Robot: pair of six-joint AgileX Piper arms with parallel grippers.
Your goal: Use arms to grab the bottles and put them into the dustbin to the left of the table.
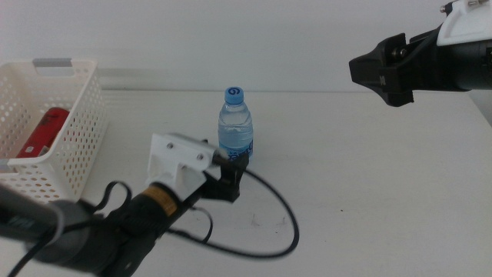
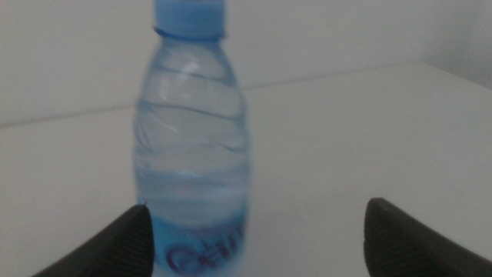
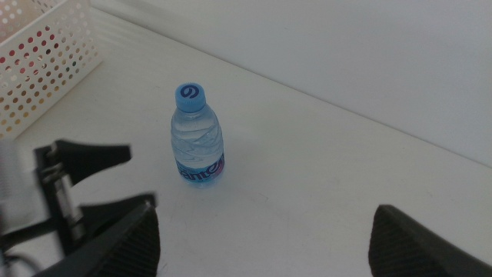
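- The basket point(image 1: 73, 131) stands at the counter's point(image 1: 369, 177) left edge in the middle view; it is white, with perforated walls and a grey strip on its far rim.
- Inside the basket lies a red can point(image 1: 44, 132), on its side and against the right wall. No more of the inside can be made out behind the near wall.
- The water bottle point(image 1: 235, 127) stands upright near the middle of the counter, well apart from the basket. It is clear, with a blue cap and a blue label low on its body.
- The left claw point(image 1: 233, 173) sits low, just in front of the bottle's base, and comes in from the bottom left with a black cable looping on the counter beside it.
- In the left wrist view the left claw's point(image 2: 257, 231) jaws are spread wide. The bottle point(image 2: 192, 138) stands ahead of the gap, close to one jaw; whether that jaw touches it cannot be told. Nothing is held.
- The right claw point(image 1: 384, 73) hangs high over the counter's right side, far from the bottle.
- In the right wrist view the right claw's point(image 3: 265, 235) jaws are also wide apart and hold nothing. That view looks down on the bottle point(image 3: 197, 138), a corner of the basket point(image 3: 46, 61) and the left claw's open jaws point(image 3: 96, 181).
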